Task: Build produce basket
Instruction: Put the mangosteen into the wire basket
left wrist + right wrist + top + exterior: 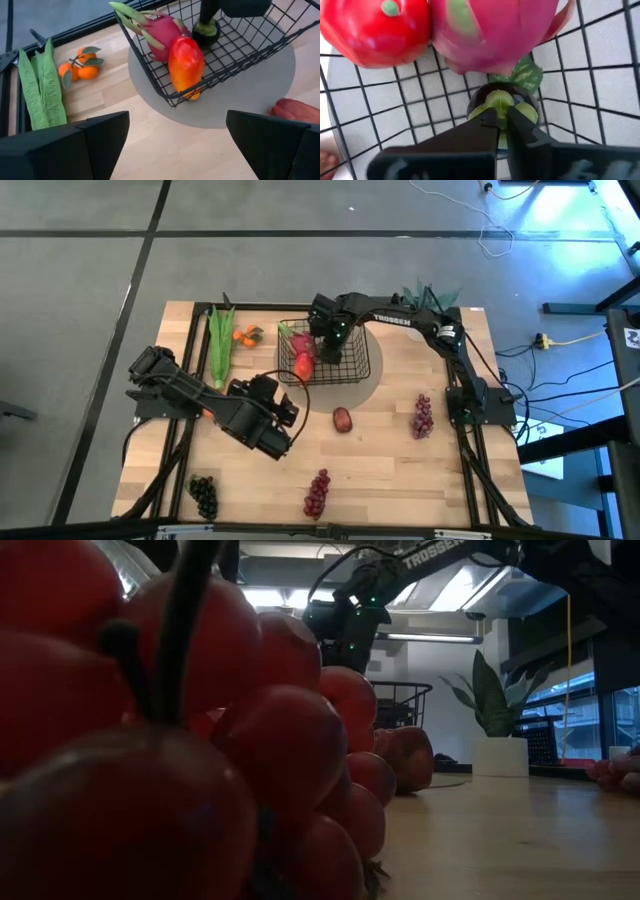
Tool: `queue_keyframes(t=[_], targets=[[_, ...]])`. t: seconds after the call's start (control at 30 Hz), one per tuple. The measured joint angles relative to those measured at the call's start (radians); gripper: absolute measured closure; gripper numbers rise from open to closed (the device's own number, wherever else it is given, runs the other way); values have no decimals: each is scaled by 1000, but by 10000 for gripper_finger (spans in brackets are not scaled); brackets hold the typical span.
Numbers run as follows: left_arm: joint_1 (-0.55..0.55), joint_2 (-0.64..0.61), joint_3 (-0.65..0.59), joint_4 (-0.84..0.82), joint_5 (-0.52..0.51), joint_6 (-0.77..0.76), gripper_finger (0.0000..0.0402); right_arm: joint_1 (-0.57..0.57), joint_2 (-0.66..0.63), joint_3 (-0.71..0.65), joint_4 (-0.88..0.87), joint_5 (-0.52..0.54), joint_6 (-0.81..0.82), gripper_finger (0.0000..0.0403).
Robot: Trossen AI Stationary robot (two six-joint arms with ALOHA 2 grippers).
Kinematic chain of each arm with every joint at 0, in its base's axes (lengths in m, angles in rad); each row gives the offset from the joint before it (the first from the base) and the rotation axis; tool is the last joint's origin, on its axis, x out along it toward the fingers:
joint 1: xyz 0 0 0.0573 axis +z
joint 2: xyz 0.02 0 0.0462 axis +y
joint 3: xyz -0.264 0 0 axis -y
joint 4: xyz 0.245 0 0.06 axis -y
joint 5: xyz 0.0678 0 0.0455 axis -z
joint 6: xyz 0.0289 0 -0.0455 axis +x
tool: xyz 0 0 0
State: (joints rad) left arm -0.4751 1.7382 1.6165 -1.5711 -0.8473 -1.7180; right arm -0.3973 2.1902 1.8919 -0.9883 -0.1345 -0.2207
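The black wire basket [350, 365] stands on a round grey mat [365, 388] at the table's far middle. A pink dragon fruit [297, 340] and a red-orange mango [303, 366] lie in its left part. My right gripper [325, 335] reaches down into the basket and is shut on a small dark green round fruit [502, 102], next to the dragon fruit [495, 30]. My left gripper [287, 408] is open and empty above the table, near-left of the basket; its wrist view looks onto the mango [186, 62] and the basket [165, 92]. My right gripper pinches the top of the green round fruit [496, 100] between its two fingertips, coming from above and pointing down. The fruit sits upright below the fingers, inside the basket by the dragon fruit. Whether it rests on the mesh floor [420, 100] or hangs just above it, I cannot tell.
A long green leafy stalk [220, 340] and small oranges [246, 335] lie left of the basket. A red round fruit [343, 420], red grape bunches [423, 416] [317, 492] and a dark bunch [203, 496] lie nearer. A potted plant [430, 298] stands far right.
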Motion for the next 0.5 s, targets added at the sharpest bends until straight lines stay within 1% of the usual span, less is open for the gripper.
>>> queue_keyframes(t=[0.3,0.5], targets=[[0,0,0,0,48,-1,78,-2,0,0,42,1,2,347],[0,0,0,0,50,0,78,-2,0,0,65,8,-1,316]])
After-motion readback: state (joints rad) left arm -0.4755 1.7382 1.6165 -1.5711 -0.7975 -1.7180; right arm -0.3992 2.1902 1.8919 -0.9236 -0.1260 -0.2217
